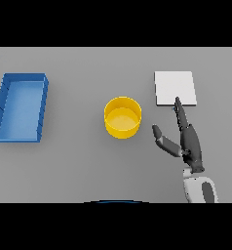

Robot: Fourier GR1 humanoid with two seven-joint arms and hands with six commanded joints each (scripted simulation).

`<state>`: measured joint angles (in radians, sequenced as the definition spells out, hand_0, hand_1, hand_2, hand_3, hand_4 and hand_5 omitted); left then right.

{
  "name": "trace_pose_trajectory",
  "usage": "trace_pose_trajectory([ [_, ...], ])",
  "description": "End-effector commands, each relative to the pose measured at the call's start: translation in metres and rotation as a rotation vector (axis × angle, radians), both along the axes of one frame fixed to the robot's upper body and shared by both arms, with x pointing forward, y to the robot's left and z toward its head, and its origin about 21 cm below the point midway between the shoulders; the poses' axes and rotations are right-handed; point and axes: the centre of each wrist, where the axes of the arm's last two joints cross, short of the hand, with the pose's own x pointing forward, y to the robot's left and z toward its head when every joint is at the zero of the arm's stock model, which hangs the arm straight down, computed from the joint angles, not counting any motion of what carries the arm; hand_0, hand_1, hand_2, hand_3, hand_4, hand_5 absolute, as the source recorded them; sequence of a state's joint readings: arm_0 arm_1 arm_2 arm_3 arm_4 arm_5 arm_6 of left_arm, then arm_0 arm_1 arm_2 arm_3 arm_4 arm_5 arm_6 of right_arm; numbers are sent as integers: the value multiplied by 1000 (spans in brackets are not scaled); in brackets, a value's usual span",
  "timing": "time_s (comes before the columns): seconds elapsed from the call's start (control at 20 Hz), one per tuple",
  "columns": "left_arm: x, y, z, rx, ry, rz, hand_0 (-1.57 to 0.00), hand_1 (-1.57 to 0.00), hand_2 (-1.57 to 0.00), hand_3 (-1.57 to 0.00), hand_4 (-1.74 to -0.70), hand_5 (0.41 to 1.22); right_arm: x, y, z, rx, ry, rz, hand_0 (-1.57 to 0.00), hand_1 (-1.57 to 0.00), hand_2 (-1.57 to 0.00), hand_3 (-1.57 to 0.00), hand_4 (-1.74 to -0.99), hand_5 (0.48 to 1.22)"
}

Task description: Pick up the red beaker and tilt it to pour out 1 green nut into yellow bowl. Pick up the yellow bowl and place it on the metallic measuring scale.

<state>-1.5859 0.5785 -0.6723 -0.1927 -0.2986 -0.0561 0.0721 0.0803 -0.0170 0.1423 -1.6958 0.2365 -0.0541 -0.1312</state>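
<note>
The yellow bowl is seen upright at the centre of the surface, mouth upward, no long axis apparent. The right hand is held at its 4 o'clock with fingers spread wide and empty, pointing to 12 o'clock and reaching the scale; a blue tray lies at 9 o'clock.

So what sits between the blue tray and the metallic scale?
In the head view, the yellow bowl stands between the blue tray and the metallic scale, apart from both. The rest of that stretch is bare grey table.

Lab-like bench, grey table, metallic scale
</note>
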Motion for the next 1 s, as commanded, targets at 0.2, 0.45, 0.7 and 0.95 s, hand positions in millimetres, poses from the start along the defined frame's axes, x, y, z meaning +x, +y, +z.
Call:
trace_pose_trajectory([
  [0.2,-7,69,-63,-295,12,250,-1571,-1571,-1571,-1541,-1740,1221,2,-4,1,-2,-2,40,1,1,1,1,-1141,657],
  [0.45,-24,103,-111,-539,41,451,-1571,-1571,-1571,-1488,-1741,1221,2,-3,-4,-22,-14,51,1,1,1,1,-1181,687],
  [0.7,-53,106,-158,-698,75,525,-1571,-1571,-1571,-1374,-1741,1221,1,-4,-1,-52,-15,45,1,1,1,1,-1199,707],
  [0.95,-89,106,-195,-790,88,593,-1571,-1571,-1571,-1396,-1741,1221,1,-10,-6,-59,0,31,1,1,1,1,-1201,696],
])
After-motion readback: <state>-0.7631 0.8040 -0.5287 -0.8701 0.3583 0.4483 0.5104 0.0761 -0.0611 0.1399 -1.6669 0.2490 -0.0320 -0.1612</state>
